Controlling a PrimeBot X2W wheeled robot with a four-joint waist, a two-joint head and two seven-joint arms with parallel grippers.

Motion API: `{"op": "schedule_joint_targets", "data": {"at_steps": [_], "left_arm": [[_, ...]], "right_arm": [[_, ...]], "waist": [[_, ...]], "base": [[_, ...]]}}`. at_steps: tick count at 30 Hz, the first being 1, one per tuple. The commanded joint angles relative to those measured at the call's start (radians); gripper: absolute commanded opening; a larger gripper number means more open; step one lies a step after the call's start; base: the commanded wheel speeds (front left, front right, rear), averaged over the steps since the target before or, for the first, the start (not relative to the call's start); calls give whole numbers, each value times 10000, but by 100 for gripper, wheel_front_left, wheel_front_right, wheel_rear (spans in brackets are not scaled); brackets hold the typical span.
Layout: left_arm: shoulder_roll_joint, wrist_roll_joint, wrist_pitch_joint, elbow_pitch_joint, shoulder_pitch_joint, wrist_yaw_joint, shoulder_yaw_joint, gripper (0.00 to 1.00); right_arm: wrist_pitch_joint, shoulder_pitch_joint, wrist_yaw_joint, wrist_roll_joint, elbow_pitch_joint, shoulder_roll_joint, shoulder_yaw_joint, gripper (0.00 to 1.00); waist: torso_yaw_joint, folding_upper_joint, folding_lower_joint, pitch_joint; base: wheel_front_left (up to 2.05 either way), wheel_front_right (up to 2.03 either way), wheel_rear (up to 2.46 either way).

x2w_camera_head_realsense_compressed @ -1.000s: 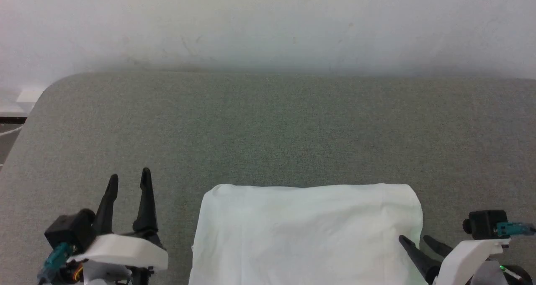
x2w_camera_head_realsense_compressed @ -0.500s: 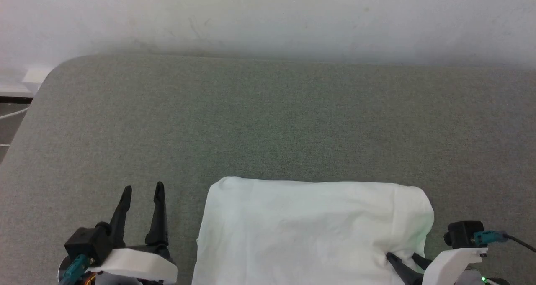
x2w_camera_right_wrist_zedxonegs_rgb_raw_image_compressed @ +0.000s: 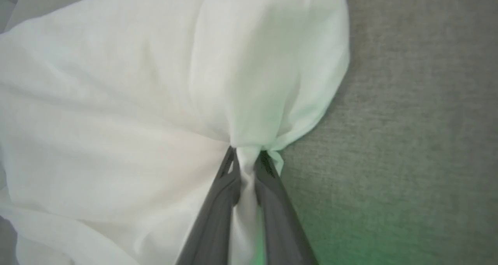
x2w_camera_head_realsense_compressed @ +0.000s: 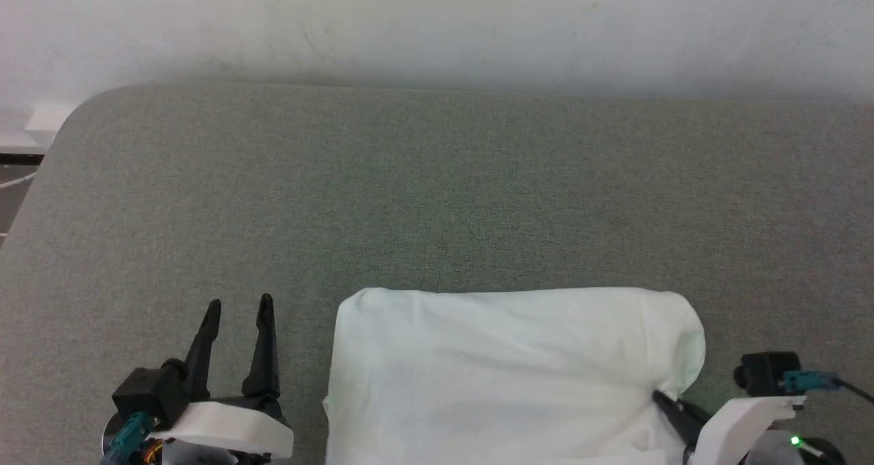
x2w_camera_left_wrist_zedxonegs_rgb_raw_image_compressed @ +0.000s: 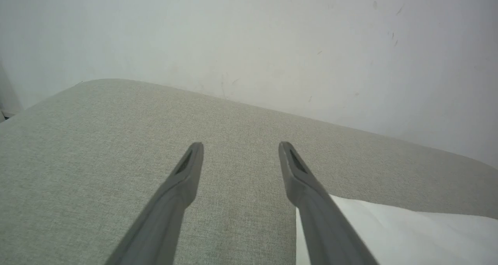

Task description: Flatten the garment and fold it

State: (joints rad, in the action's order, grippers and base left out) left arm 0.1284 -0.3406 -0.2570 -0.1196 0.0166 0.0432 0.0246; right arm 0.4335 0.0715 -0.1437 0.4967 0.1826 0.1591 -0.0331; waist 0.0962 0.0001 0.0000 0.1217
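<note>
Garment point(x2w_camera_head_realsense_compressed: 505, 369) bunches at its right edge where right gripper point(x2w_camera_right_wrist_zedxonegs_rgb_raw_image_compressed: 247, 153) pinches it, likely to fold; left gripper point(x2w_camera_head_realsense_compressed: 240, 302) gapes, empty.

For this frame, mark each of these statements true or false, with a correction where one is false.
1. The right gripper is shut on a bunch of the garment. True.
2. The left gripper also grips the garment. False: it stands open beside the garment's left edge, holding nothing.
3. The garment lies on a grey fabric surface. True.
4. The garment is dark blue. False: it is white.
5. The right gripper pinches the garment at its left edge. False: the pinch is at the right edge, where the cloth gathers into folds.
</note>
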Motion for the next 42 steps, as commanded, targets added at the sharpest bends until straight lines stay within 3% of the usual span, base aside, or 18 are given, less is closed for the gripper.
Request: {"op": "schedule_joint_targets", "data": {"at_steps": [1,10,16,34,42], "left_arm": [[-69,117,-47,-40,-76,64,-80,100],[-336,434,-47,-162,-22,342,-297,100],[-453,551,-47,-247,1,476,-391,100],[-595,708,-47,-558,182,728,-608,100],[-621,731,-47,-615,364,790,-733,100]], "right_arm": [[-113,-230,130,-185,222,197,364,0],[-385,-561,130,-905,609,846,3056,0],[-312,-577,130,-1053,737,840,3699,0],[-44,370,130,221,-2151,78,1566,0],[459,565,130,-2,-3050,-483,-49,0]], "waist": [[-50,-1,0,-49],[-210,-1,0,-207],[-338,-1,0,-267],[-447,-1,0,-954],[-180,-1,0,-1255]], "base": [[0,0,0],[0,0,0],[0,0,0],[0,0,0],[0,0,0]]}}
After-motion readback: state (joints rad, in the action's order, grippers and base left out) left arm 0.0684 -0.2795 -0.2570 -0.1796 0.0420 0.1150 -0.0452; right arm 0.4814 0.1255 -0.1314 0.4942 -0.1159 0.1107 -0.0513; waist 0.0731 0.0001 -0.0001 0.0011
